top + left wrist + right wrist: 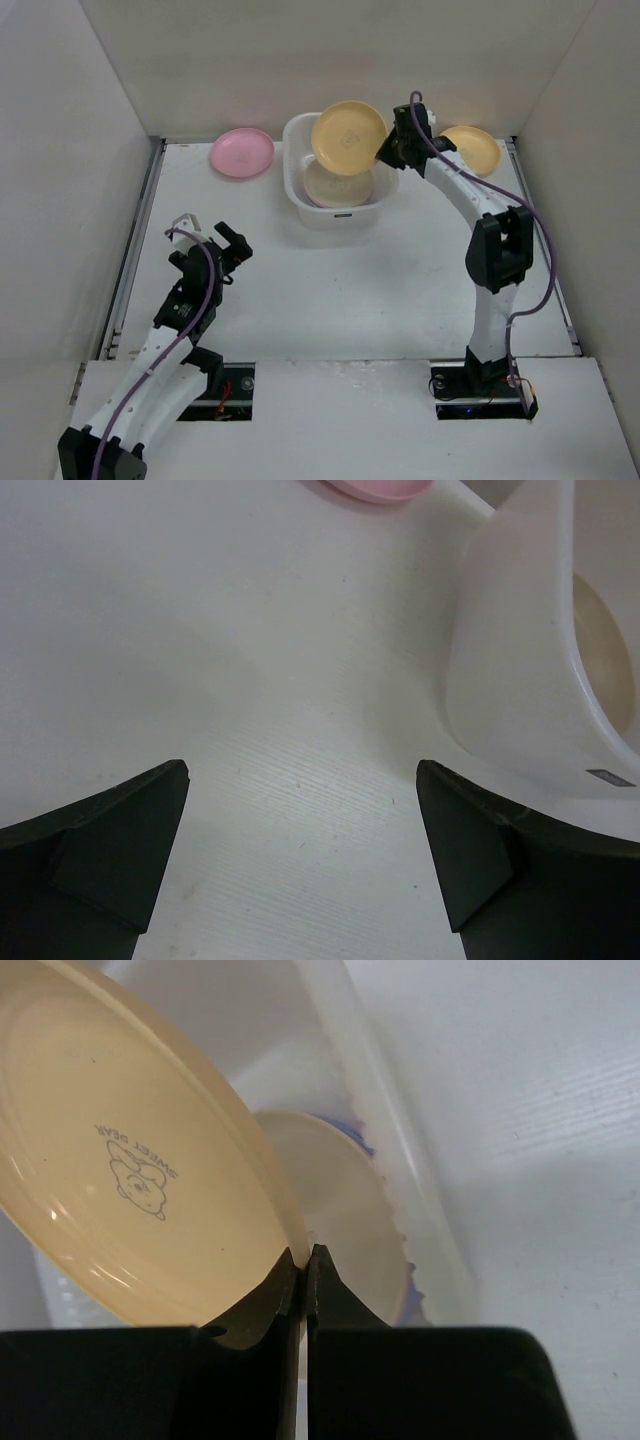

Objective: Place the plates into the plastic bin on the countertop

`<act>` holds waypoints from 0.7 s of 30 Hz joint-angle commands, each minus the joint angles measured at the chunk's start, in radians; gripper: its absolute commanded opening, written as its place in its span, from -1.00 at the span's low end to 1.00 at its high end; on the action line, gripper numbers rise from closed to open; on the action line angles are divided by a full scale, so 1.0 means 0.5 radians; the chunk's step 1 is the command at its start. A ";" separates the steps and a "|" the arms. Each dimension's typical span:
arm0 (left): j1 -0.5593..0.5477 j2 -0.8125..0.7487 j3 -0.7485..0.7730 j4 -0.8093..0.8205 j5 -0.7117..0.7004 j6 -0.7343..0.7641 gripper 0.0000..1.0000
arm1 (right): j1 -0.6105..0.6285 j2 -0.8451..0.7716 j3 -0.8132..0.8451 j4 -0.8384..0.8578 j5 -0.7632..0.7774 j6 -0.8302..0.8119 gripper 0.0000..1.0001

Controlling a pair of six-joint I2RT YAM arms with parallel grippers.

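Note:
My right gripper (386, 150) (305, 1253) is shut on the rim of a yellow-orange plate (347, 138) (130, 1170), holding it tilted over the plastic bin (298, 205) (400, 1150). Inside the bin lies a cream plate (338, 184) (345, 1200) on top of others; a purple edge shows under it. A pink plate (242, 153) (375, 488) rests on the countertop (350, 290) left of the bin. Another yellow-orange plate (474, 148) lies right of the bin, behind my right arm. My left gripper (226, 250) (300, 850) hangs open over bare countertop, left of the bin's near corner (520, 680).
White walls close in the countertop on the left, back and right. A metal rail (130, 250) runs along the left edge. Both arm bases sit at the near edge.

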 commanded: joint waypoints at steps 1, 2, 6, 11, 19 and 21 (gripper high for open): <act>0.055 -0.049 -0.005 -0.022 -0.006 -0.024 1.00 | 0.047 -0.031 0.092 -0.017 0.053 -0.117 -0.91; 0.076 -0.053 -0.008 -0.022 -0.006 -0.024 1.00 | 0.063 -0.021 0.089 -0.014 0.059 -0.132 -0.90; 0.165 -0.037 -0.021 0.002 -0.006 -0.058 1.00 | 0.103 0.003 0.082 -0.017 0.065 -0.184 -0.84; 0.266 0.152 -0.005 0.158 0.028 -0.095 1.00 | 0.112 0.012 0.064 -0.020 0.084 -0.221 -0.63; 0.503 0.711 0.166 0.566 0.270 -0.208 1.00 | 0.121 0.000 0.009 0.014 0.108 -0.289 -0.31; 0.540 0.840 0.234 0.646 0.316 -0.236 1.00 | 0.133 -0.018 -0.003 0.029 0.118 -0.313 -0.13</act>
